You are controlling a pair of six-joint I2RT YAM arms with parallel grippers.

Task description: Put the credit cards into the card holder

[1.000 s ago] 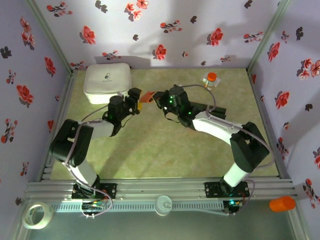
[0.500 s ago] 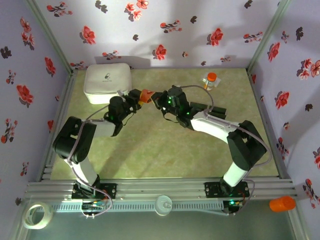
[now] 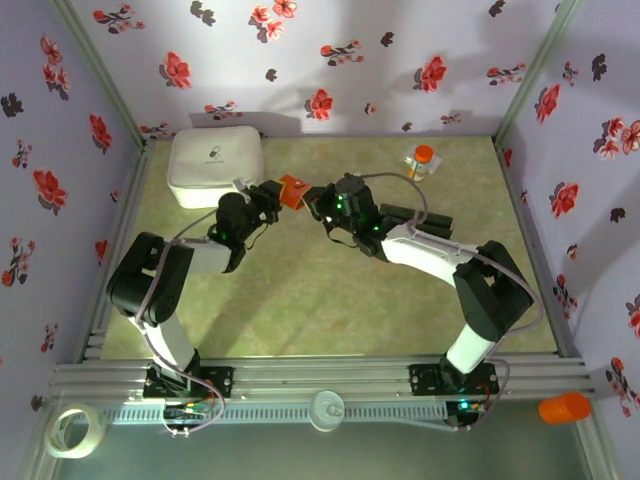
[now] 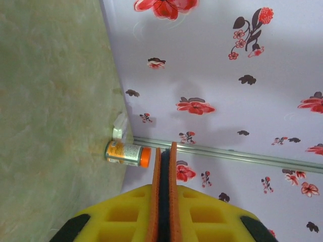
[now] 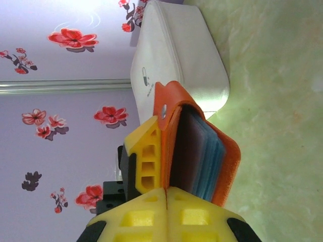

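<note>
One card holder [image 5: 229, 164], white box [image 5: 186, 50], logo [image 5: 147, 80] illegible

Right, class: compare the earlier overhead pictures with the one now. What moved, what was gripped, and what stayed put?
The left gripper closed on the wallet; a second ago its jaws stood open beside it. The wallet turned a little, showing more of its orange face from above. The right gripper stayed shut at the wallet's lower edge. The white box and the bottle did not move.
</note>
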